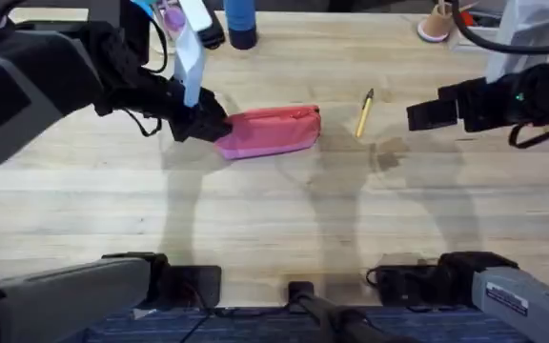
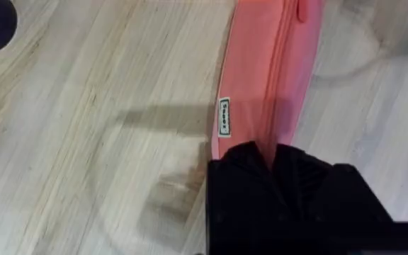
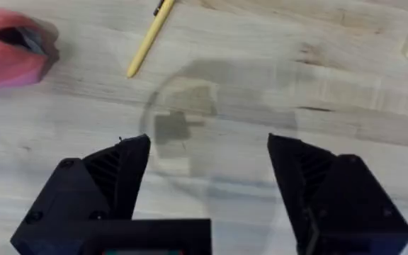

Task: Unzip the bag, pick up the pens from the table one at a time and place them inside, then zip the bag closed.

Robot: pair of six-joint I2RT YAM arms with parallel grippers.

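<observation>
Pink fabric marks the bag (image 1: 273,131), a pencil pouch lying at the upper middle of the overhead frame on the pale plank table (image 1: 255,219). Its long axis runs nearly left to right, the right end tipped slightly toward the top of the frame. The left gripper (image 1: 208,124) has its black fingers closed on the pouch's left end; in the left wrist view the fingers (image 2: 289,177) pinch the fabric at the zipper line, and they cover that end, so the zipper pull cannot be made out there. The pouch's far end is cut off by the frame edge in that view. A small white label (image 2: 224,117) sits on its side seam.

Just right of the pouch, apart from it, lies the yellow pen (image 1: 364,112), steeply angled, its dark tip toward the top of the frame.

The right gripper (image 1: 425,114) hangs at the upper right, holding nothing; its fingers (image 3: 119,170) stand wide apart over bare wood.

A blue cylinder (image 1: 240,21) stands at the top edge, partly cut off.
</observation>
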